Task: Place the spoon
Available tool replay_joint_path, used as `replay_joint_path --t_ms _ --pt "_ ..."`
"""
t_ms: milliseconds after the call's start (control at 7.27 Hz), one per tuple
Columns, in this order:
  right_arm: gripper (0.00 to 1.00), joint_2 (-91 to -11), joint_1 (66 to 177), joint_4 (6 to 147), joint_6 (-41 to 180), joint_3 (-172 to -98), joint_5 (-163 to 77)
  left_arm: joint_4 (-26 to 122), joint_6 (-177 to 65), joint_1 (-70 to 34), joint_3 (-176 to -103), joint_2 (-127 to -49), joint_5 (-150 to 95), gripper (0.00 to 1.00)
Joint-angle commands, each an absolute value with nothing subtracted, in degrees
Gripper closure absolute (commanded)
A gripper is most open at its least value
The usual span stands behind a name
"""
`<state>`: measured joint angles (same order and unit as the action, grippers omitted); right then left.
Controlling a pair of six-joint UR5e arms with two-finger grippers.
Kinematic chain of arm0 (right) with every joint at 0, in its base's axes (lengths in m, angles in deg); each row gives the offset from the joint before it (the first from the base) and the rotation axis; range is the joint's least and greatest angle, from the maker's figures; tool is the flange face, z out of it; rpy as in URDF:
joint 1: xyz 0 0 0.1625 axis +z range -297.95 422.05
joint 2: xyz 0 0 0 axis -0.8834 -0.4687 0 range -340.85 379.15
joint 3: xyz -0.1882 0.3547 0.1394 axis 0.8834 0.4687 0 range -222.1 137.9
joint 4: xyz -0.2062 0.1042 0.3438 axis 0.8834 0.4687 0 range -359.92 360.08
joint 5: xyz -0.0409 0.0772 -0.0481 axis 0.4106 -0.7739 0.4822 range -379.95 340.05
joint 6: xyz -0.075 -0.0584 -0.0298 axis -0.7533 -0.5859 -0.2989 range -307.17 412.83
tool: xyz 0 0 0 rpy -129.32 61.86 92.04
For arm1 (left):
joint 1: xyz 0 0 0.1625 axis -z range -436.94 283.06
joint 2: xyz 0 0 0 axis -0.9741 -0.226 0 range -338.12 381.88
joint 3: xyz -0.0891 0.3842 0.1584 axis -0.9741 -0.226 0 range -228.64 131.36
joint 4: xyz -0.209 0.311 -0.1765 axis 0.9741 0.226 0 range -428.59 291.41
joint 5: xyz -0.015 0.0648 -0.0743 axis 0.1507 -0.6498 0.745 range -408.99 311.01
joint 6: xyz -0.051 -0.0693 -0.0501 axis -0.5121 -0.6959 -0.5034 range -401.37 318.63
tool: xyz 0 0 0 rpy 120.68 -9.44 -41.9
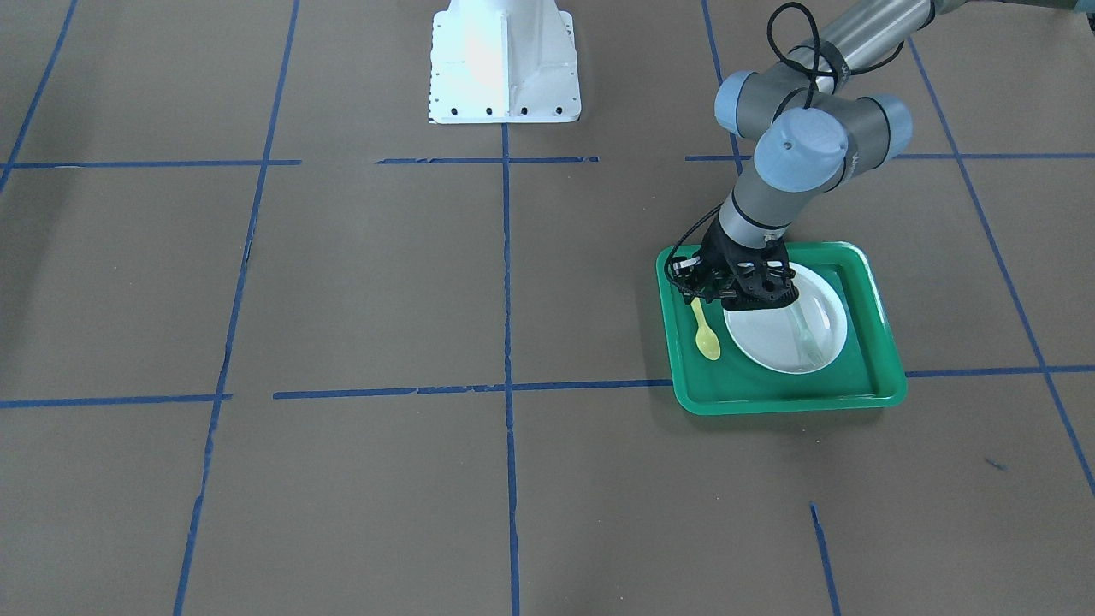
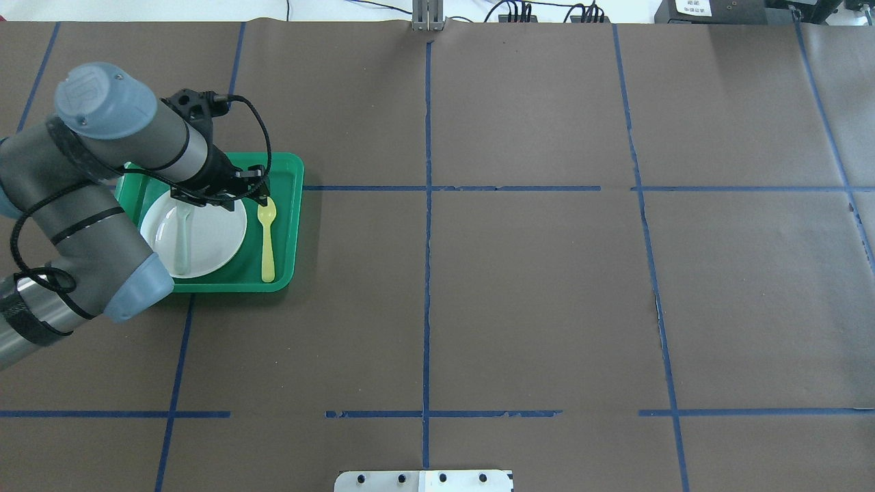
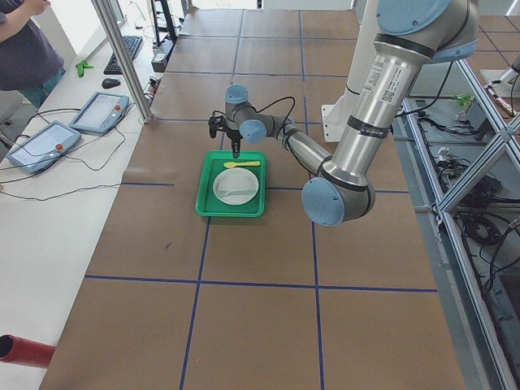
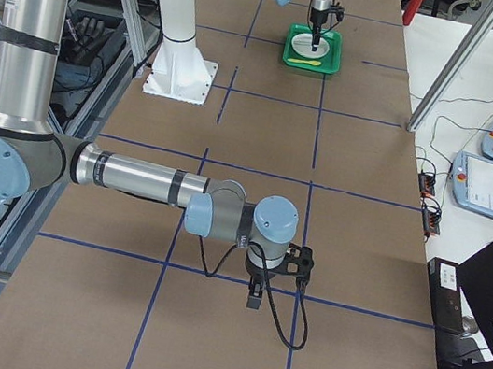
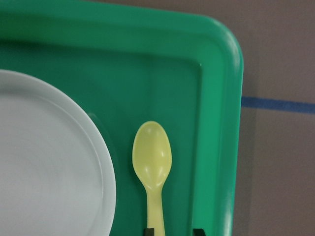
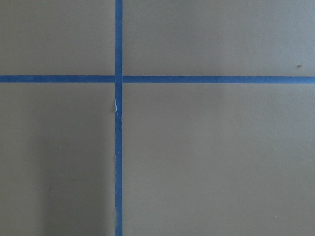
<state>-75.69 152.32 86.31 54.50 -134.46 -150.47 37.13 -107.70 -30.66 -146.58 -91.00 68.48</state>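
The small yellow spoon (image 2: pixel 267 242) lies flat on the floor of the green tray (image 2: pixel 298 205), beside the white plate (image 2: pixel 212 236), with its bowl pointing away from the robot. My left gripper (image 2: pixel 263 197) hangs open just above the spoon. In the left wrist view its two dark tips (image 5: pixel 172 231) show at the bottom edge, one in line with the spoon's (image 5: pixel 153 162) handle and one to its right, without closing on it. In the front view the spoon (image 1: pixel 707 335) runs out from under the gripper (image 1: pixel 696 296). My right gripper (image 4: pixel 252 297) shows only in the right side view, far from the tray, and I cannot tell its state.
A pale grey-green fork (image 2: pixel 182 236) lies on the plate (image 1: pixel 770 342). The tray (image 1: pixel 787 402) sits on brown paper marked with blue tape lines. The robot's white base (image 1: pixel 505 64) stands at mid-table. The right wrist view shows only paper and tape.
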Motion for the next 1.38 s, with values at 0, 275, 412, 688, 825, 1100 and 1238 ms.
replay_joint_path --t_ms 0,275,412,688,825,1100,1238 --pt "0.0 -75.7 152.3 86.3 54.5 -134.5 -150.5 37.1 -104.9 -25.3 -150.3 -86.9 69.0 0.0" --pt "0.0 -75.6 152.3 86.3 54.5 -134.5 -150.5 37.0 -89.3 -18.8 -150.5 -79.5 69.1 0.0" --pt "0.0 -75.7 152.3 86.3 54.5 -134.5 -150.5 36.5 -78.5 -13.5 -150.8 -74.8 69.2 0.0" --pt "0.0 -75.7 152.3 86.3 54.5 -134.5 -150.5 27.7 -58.4 -2.7 -150.8 -71.6 70.6 0.0" --pt "0.0 -75.7 152.3 86.3 54.5 -134.5 -150.5 24.0 -49.2 2.3 -150.6 -70.0 74.5 0.0" --pt "0.0 -75.7 152.3 86.4 54.5 -134.5 -150.5 23.3 -42.5 12.0 -149.5 -65.3 78.9 0.0" --pt "0.0 -75.6 152.3 86.3 54.5 -134.5 -150.5 23.3 -39.9 13.9 -149.3 -63.8 81.5 0.0"
